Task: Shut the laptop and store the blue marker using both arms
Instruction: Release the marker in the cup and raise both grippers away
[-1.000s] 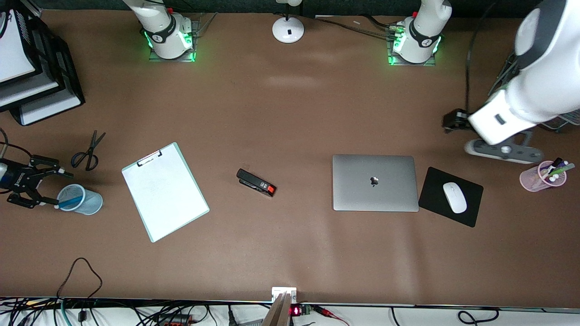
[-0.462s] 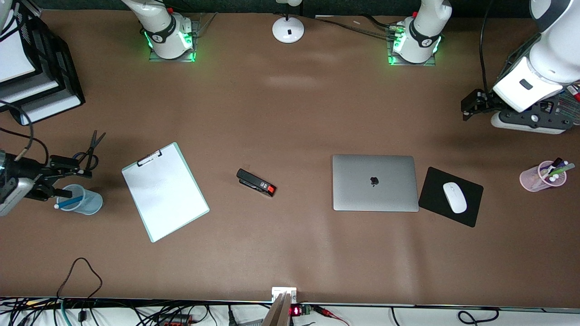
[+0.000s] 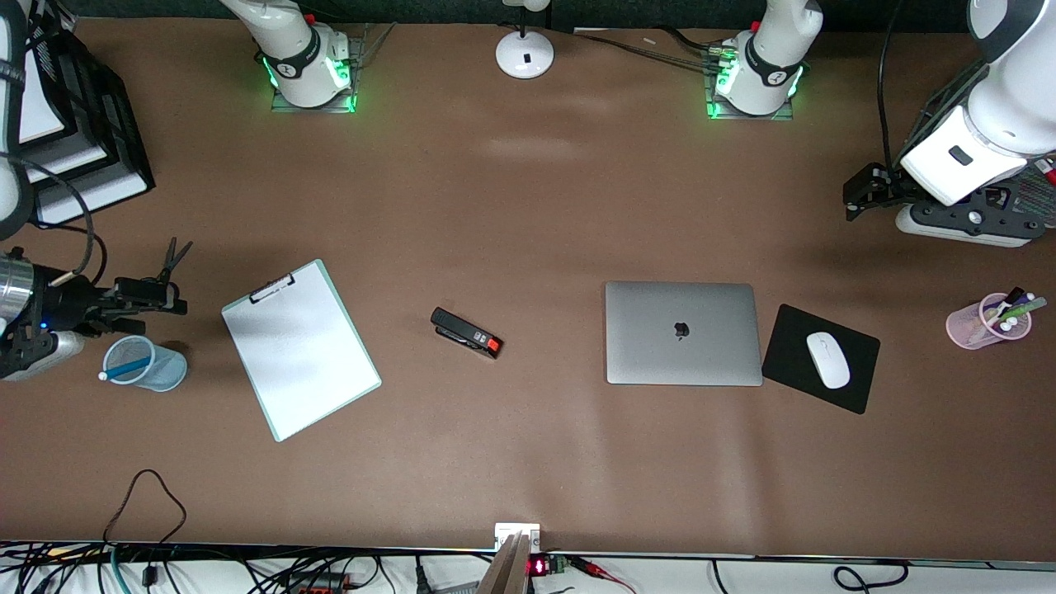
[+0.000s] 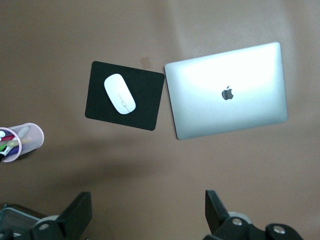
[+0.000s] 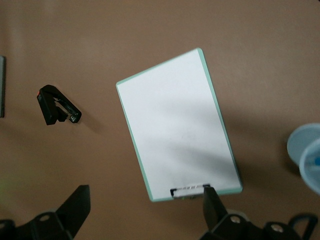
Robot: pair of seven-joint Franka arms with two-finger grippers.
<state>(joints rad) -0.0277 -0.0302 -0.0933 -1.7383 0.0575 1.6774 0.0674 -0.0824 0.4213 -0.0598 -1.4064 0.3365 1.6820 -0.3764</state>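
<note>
Two arms sit at the frame edges. Laptop (image 3: pixel 683 333) is shut flat, lid up with the logo showing, right of centre in the front view; also in the left wrist view (image 4: pixel 227 90). Black mouse pad (image 3: pixel 821 358) with white mouse (image 3: pixel 827 360) lies just beside it toward the left arm's end, corner nearly touching. Blue marker (image 3: pixel 125 368) stands tilted in the pale blue cup (image 3: pixel 145 363) at middle left, white end poking over the rim. Right gripper (image 3: pixel 161 295) hangs over the scissors (image 3: pixel 170 257), just above the cup in the frame; fingers spread wide in the right wrist view (image 5: pixel 145 207), holding nothing. Left gripper (image 3: pixel 858 196) is at upper right, over bare table, fingers apart (image 4: pixel 150 212), empty. Pink pen cup (image 3: pixel 986 322) with green and purple pens sits at far right. White clipboard (image 3: pixel 300 349) and black stapler (image 3: pixel 466 332) lie between cup and laptop. Paper trays (image 3: pixel 74 157) upper left, white lamp base (image 3: pixel 525 54) top centre. Nothing lies on the laptop lid.
</note>
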